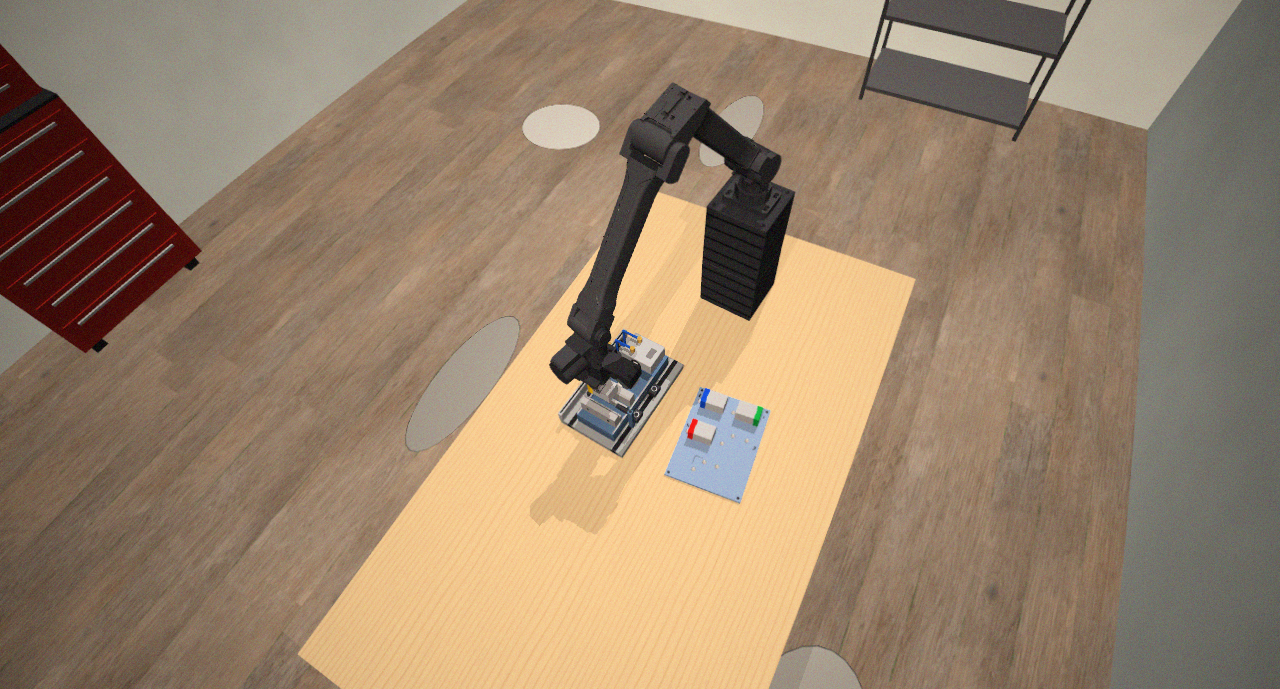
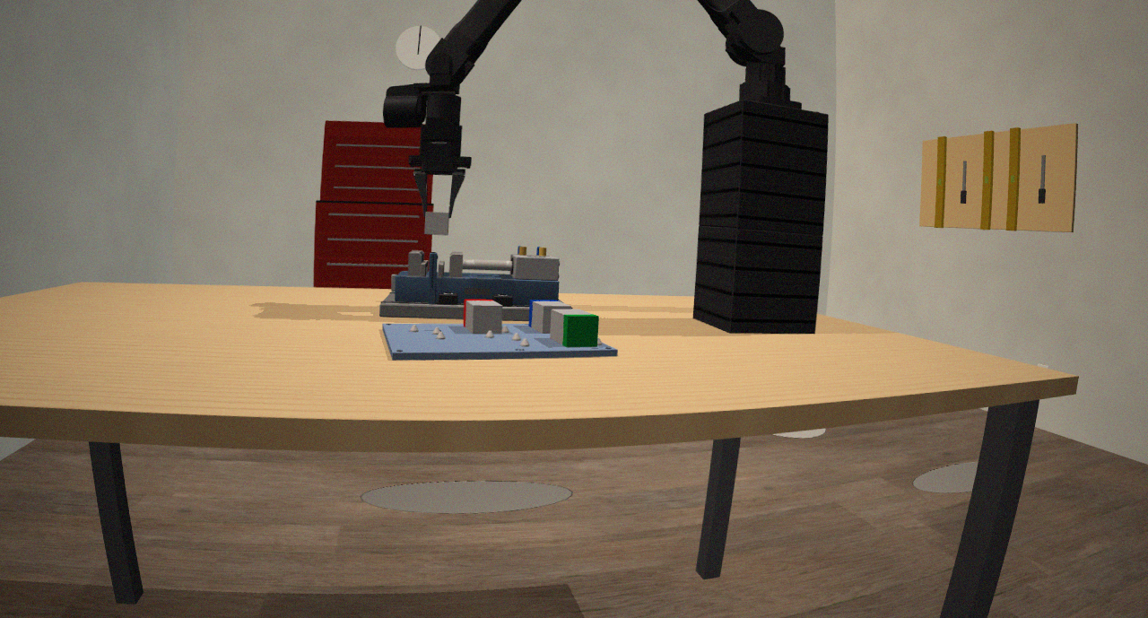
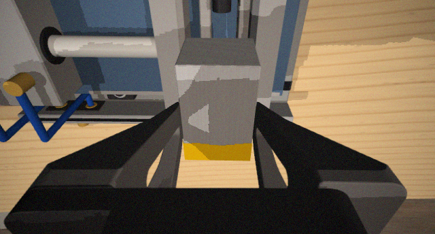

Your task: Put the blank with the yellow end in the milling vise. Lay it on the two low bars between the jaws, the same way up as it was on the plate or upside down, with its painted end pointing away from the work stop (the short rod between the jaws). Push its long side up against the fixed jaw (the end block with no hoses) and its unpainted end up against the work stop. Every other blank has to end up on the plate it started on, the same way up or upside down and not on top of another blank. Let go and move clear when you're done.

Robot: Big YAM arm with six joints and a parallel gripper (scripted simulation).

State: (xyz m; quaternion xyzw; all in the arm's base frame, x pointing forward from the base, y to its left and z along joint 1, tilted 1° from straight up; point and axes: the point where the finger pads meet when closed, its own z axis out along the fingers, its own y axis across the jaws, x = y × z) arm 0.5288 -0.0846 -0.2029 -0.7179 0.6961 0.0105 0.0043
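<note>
Yellow-ended, the blank (image 2: 436,223) (image 3: 219,108) hangs above the milling vise (image 2: 482,287) (image 3: 112,74), its sides clamped between the fingers of the gripper (image 2: 438,211) (image 3: 217,111). Placement seems in hand; next probably comes aligning over the gap, then lowering onto the low bars, unpainted end toward the work stop (image 3: 221,1). The blank partly hides the bars in the wrist view; the top view's arm (image 1: 617,246) obscures the grip.

Pale gray walls (image 1: 1011,49) (image 2: 610,92), brown plank floor (image 1: 268,264) (image 2: 449,550). Red drawer cabinet (image 1: 80,210) (image 2: 360,253), dark shelf rack (image 1: 975,13), wall clock (image 2: 409,48). Wood-topped desk (image 1: 537,586) (image 2: 722,373), dark legs. Shadows on desktop.
</note>
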